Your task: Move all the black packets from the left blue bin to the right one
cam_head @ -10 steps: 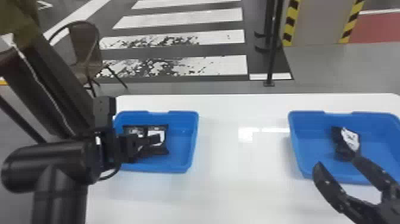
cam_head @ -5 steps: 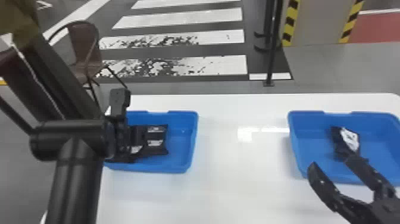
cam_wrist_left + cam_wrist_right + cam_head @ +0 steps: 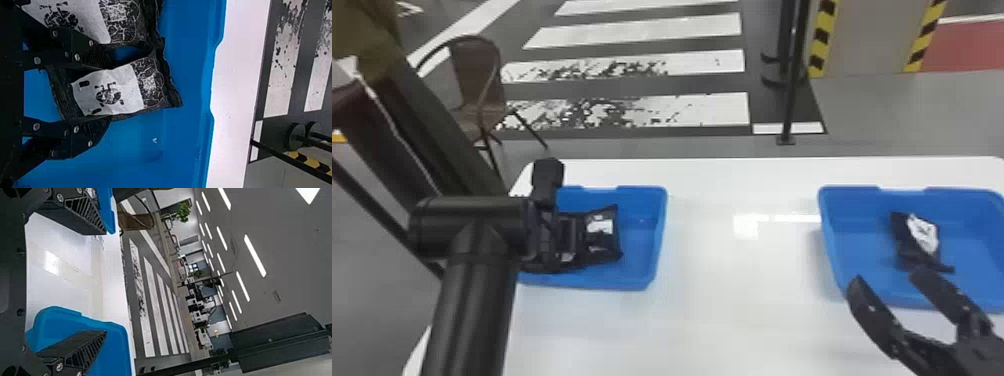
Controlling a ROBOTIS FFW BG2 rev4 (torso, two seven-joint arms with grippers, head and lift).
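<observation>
In the head view my left gripper [image 3: 546, 235] is over the middle of the left blue bin [image 3: 654, 250], at two black packets, one [image 3: 602, 237] at the right and one [image 3: 567, 245] partly hidden. In the left wrist view the closing left gripper [image 3: 96, 94] has its fingers on either side of a packet [image 3: 109, 92] with a white label; another packet [image 3: 117, 19] lies alongside, partly behind a finger. A black packet [image 3: 922, 240] rests in the right blue bin [image 3: 852, 255]. The right gripper [image 3: 887, 282] is open at that bin's near edge; in the right wrist view, the right gripper [image 3: 103, 282] holds nothing.
Both bins stand on a white table [image 3: 732, 280], with bare tabletop between them. Beyond its far edge are a brown chair [image 3: 477, 85] and a black post [image 3: 794, 75] on the floor.
The left forearm has swung rightward, and its gripper now reaches across the packets near the bin's middle. The right-hand packet there is slightly more tilted. The right gripper shifted a little.
</observation>
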